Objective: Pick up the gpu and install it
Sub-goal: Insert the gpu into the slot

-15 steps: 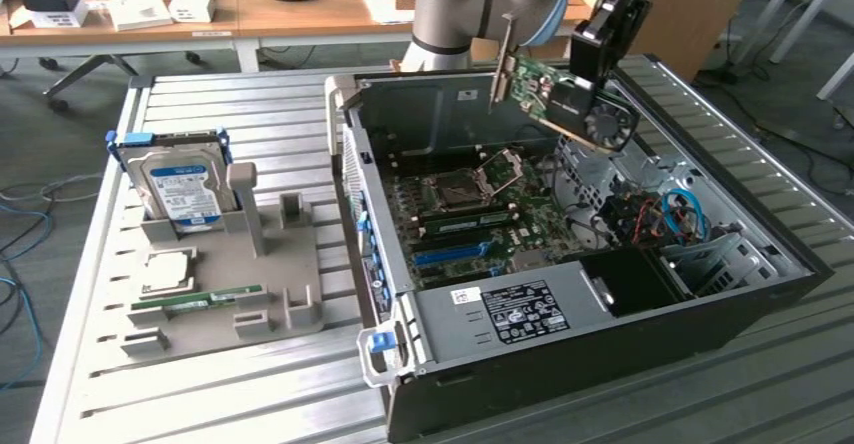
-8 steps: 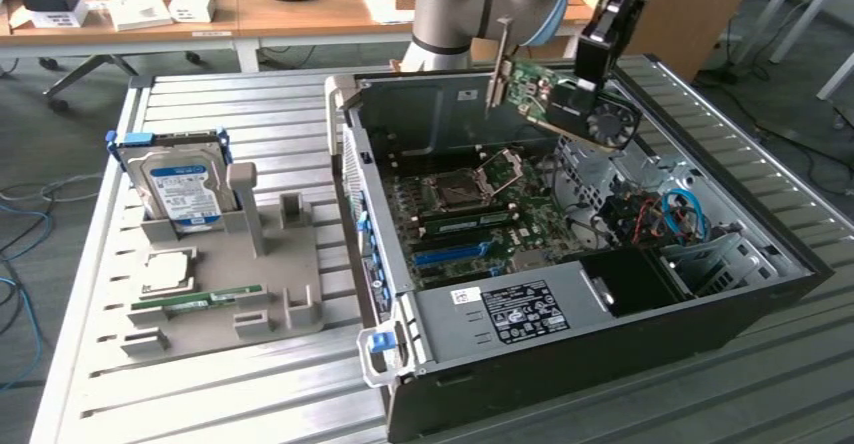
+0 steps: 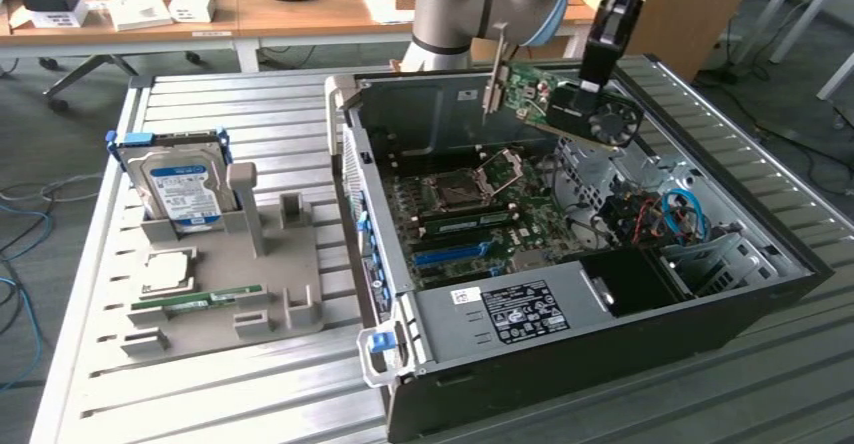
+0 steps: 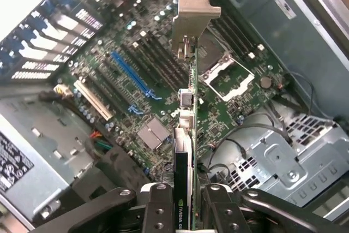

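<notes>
Main worry here: the gpu [image 3: 567, 104] hangs tilted above the motherboard [image 3: 467, 199]. If its edge comes down off-line from the blue slot [image 4: 131, 75] on the motherboard, I'd guess it jams or scrapes the neighbouring sockets. Its bracket [image 4: 194, 17] could also snag the case [image 3: 427, 99] wall behind the motherboard. The gripper [image 4: 185, 197] is clamped on the card's fan end. The card's a slim green board with a black fan.

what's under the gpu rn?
The gpu, held in the pincer, hangs over the motherboard. The blue slot and CPU socket show on either side. The strip directly below its edge is covered.
</notes>
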Motion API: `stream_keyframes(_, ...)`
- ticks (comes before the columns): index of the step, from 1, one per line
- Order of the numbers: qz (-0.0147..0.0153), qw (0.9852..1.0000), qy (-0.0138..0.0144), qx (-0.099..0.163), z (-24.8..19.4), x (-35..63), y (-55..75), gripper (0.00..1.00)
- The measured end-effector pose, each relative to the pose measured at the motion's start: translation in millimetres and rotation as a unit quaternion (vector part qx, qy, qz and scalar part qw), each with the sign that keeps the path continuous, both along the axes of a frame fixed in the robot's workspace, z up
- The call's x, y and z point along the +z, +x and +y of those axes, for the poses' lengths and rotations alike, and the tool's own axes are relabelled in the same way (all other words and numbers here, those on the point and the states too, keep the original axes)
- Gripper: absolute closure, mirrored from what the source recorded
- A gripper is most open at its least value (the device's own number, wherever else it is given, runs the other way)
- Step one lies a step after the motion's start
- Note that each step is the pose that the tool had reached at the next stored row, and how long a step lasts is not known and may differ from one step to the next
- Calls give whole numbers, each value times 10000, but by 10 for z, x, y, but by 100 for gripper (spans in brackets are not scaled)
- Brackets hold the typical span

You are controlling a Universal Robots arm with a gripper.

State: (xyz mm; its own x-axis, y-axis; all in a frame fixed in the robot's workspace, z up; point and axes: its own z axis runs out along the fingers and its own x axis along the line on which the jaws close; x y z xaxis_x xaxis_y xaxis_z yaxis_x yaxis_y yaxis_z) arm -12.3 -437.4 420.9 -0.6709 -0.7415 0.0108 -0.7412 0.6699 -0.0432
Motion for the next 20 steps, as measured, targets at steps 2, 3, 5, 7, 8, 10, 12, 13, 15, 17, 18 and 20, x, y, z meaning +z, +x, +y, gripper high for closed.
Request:
stream_keyframes(2,0,9999,-15,149,0,0,-2,74)
stream_keyframes(3,0,9997,-23,228,0,0,-3,74)
stream_keyframes(5,0,9993,-38,377,0,0,-4,74)
stream_keyframes(7,0,9986,-54,526,0,0,-6,74)
stream_keyframes(8,0,9982,-61,600,0,0,-7,74)
stream_keyframes(10,0,9971,-78,755,0,1,-9,74)
stream_keyframes(12,0,9959,-92,904,0,0,-11,74)
stream_keyframes(13,0,9952,-100,977,0,0,-12,74)
stream_keyframes(15,0,9936,-117,1123,0,0,-13,74)
stream_keyframes(17,1,9917,-134,1275,0,1,-16,74)
stream_keyframes(18,1,9908,-141,1349,0,0,-16,74)
stream_keyframes(20,0,9886,-156,1495,0,0,-18,74)
